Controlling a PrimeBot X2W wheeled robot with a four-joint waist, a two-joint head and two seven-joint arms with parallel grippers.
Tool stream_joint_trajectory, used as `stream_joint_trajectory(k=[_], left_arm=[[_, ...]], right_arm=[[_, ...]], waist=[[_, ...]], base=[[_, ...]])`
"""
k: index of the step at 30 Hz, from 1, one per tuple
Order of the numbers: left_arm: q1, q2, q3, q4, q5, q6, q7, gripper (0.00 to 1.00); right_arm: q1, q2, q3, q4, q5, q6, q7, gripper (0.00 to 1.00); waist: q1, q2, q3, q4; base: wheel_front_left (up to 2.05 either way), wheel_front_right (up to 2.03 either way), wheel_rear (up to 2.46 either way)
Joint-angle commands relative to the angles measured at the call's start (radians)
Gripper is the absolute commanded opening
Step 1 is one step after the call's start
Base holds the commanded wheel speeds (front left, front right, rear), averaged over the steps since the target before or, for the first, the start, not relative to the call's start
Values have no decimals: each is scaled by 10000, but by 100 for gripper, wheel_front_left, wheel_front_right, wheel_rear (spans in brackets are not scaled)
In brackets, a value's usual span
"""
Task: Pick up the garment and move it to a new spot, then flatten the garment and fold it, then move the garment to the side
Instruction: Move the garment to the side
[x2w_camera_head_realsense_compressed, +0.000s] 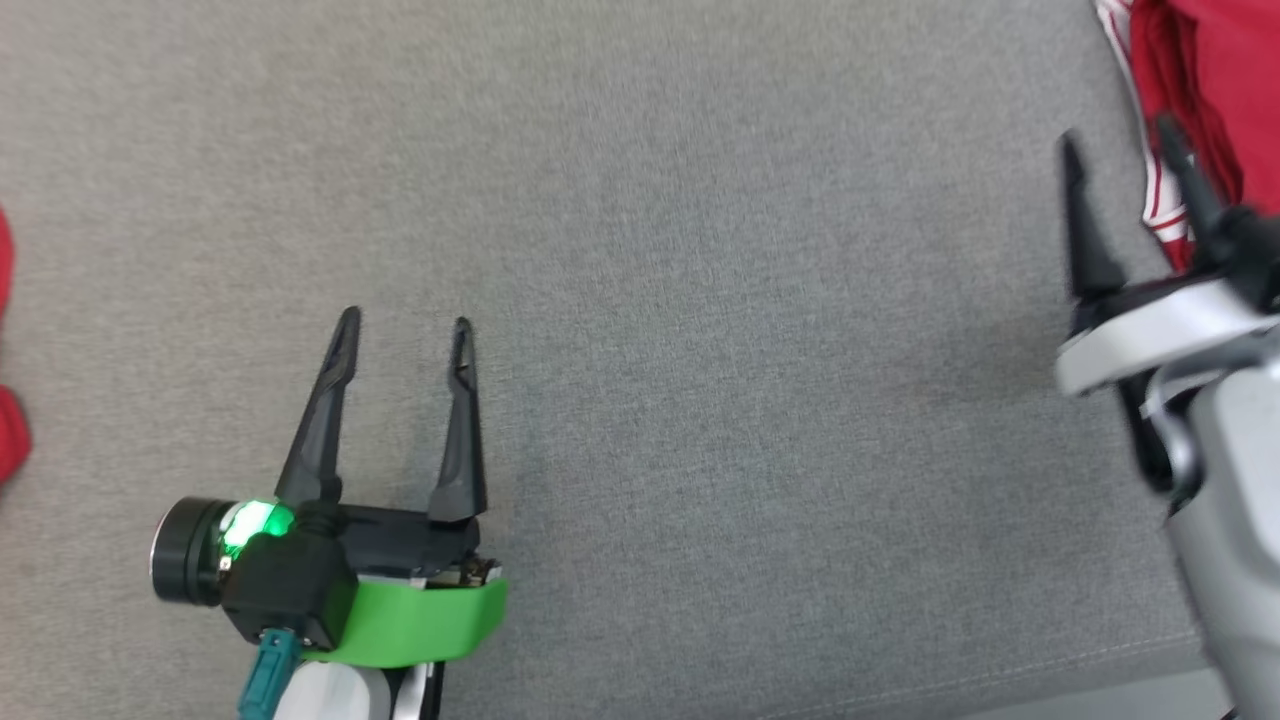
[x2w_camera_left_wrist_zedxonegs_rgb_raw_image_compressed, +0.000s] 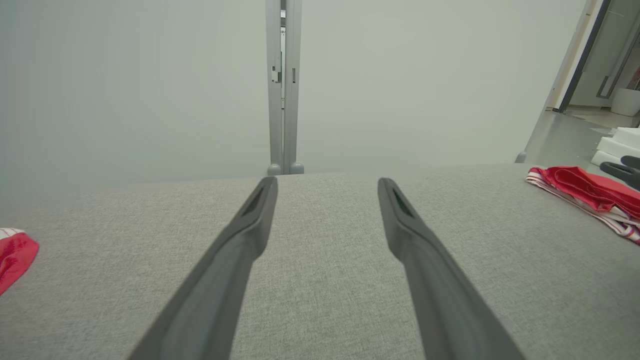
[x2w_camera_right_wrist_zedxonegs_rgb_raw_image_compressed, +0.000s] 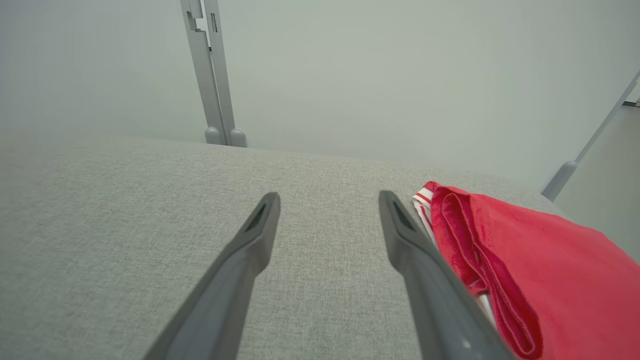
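Grey woven fabric surface (x2w_camera_head_realsense_compressed: 700, 300) spanning the foreground; behind its far edge, a pale frosted partition (x2w_camera_left_wrist_zedxonegs_rgb_raw_image_compressed: 150, 75) divided by a grey metal post (x2w_camera_left_wrist_zedxonegs_rgb_raw_image_compressed: 283, 100); at far right, a dark-framed doorway (x2w_camera_left_wrist_zedxonegs_rgb_raw_image_compressed: 582, 55), smooth floor (x2w_camera_left_wrist_zedxonegs_rgb_raw_image_compressed: 560, 135) and stacked white blocks (x2w_camera_left_wrist_zedxonegs_rgb_raw_image_compressed: 617, 144)

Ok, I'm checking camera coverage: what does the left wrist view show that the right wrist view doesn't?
Extra in the left wrist view: a second red cloth at its left edge and white blocks near a doorway. Extra in the right wrist view: a close look at the red garment and its folded, striped edge beside the right gripper. Shared: the grey cushion, pale wall, grey post, the garment, and open fingers, the right gripper included.
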Motion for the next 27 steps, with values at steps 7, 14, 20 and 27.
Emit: stream_joint_trajectory(k=[7, 14, 20, 27], left_arm=[[600, -345, 881, 663, -258, -445, 1, 100], [931, -461, 1506, 1005, -370, -854, 0, 100], [1024, -471, 1780, 1212, -849, -735, 1, 100], [1620, -468, 1887, 1841, -735, -801, 1, 100]], right_arm=[[1548, 1017, 51, -698, -286, -20, -26, 100], [2723, 1537, 34, -1922, -260, -20, -28, 100], [3517, 1779, 26, -2658, -544, -20, -26, 100], [4529, 2043, -9, -3124, -623, -20, -28, 100]], waist=[[0, 0, -2101, 446], [0, 0, -2704, 602], [0, 0, -3063, 634], [0, 0, -3698, 678]], base=[[0, 0, 0], [0, 0, 0], [0, 0, 0], [0, 0, 0]])
